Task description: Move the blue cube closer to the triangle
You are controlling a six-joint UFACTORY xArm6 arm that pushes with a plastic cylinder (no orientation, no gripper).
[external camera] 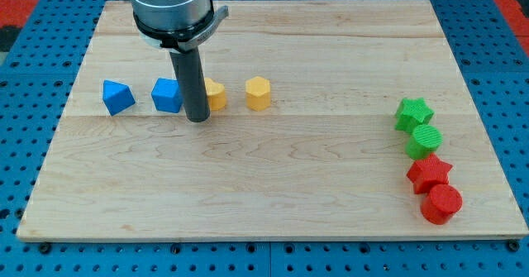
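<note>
The blue cube point(167, 95) sits on the wooden board point(273, 178) at the upper left. The blue triangle point(116, 97) lies a short gap to its left. My tip point(197, 119) stands just to the right of the blue cube, at its lower right corner, touching or nearly touching it. The rod hides part of a yellow block point(216, 94) right behind it.
A yellow hexagonal block point(258, 93) lies right of the rod. At the view's right stand a green star point(412, 114), a green cylinder point(425, 140), a red star point(429, 174) and a red cylinder point(441, 203) in a column.
</note>
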